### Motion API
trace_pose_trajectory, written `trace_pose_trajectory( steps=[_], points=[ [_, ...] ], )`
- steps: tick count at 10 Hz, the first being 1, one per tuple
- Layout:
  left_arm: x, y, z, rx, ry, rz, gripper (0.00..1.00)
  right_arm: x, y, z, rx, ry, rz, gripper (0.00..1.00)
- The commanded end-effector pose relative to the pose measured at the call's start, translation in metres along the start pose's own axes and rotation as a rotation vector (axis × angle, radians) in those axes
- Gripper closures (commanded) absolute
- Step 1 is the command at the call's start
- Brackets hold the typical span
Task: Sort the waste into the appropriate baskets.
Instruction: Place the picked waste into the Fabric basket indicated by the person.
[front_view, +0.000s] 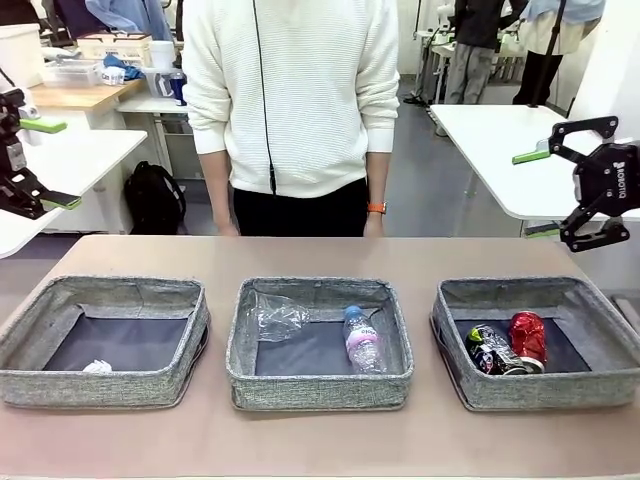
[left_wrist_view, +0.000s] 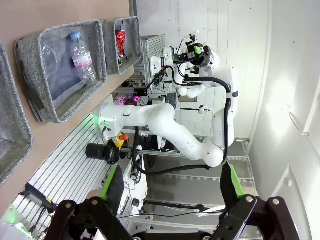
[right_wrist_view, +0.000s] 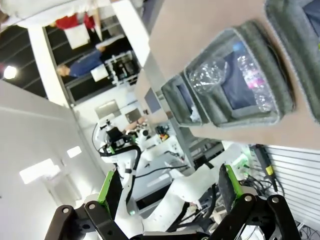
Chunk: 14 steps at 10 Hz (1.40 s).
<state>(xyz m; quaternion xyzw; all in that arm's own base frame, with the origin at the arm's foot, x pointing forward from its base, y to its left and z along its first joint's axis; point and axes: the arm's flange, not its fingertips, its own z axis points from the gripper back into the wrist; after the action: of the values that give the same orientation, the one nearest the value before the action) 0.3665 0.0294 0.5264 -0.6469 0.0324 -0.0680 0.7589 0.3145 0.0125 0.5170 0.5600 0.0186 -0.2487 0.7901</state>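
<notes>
Left to right across the brown tabletop (front_view: 300, 255) stand three shallow rectangular grey woven-fabric baskets. At far left, raised above the table edge, the left black two-finger gripper with green pads (front_view: 48, 162) hangs with its jaws spread wide and nothing between them; the left wrist view shows its fingers (left_wrist_view: 112, 186) parted on empty air. The left basket (front_view: 100, 340) holds a small white crumpled paper ball (front_view: 97, 367) near the middle of its near side. The middle basket (front_view: 318, 342) holds a clear crumpled plastic cup (front_view: 275, 318) at its far left side and, to the right of it, a clear plastic bottle with pink label and blue cap (front_view: 361, 338) lying with its cap toward the far wall. The right basket (front_view: 540, 340) holds a dark printed can (front_view: 490, 350) and, just beside it on the right, a red crushed can (front_view: 527, 336). At far right, above the table edge, the right gripper (front_view: 536, 192) likewise stands wide open and empty. A person in a white knitted sweater (front_view: 290, 90) stands at the far side, hands resting at the table's far edge.
</notes>
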Motion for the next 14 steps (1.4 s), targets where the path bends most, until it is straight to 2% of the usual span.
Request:
trace_pose_trajectory(
  steps=[1, 14],
  points=[
    [-0.0012, -0.0012, -0.0025, -0.007, -0.014, -0.01, 0.0, -0.0049, 0.0069, -0.0117, 0.012, 0.028, 0.027, 0.0],
    [-0.0012, -0.0012, -0.0025, -0.007, -0.014, -0.01, 0.0, -0.0049, 0.0069, -0.0117, 0.012, 0.028, 0.027, 0.0]
  ],
)
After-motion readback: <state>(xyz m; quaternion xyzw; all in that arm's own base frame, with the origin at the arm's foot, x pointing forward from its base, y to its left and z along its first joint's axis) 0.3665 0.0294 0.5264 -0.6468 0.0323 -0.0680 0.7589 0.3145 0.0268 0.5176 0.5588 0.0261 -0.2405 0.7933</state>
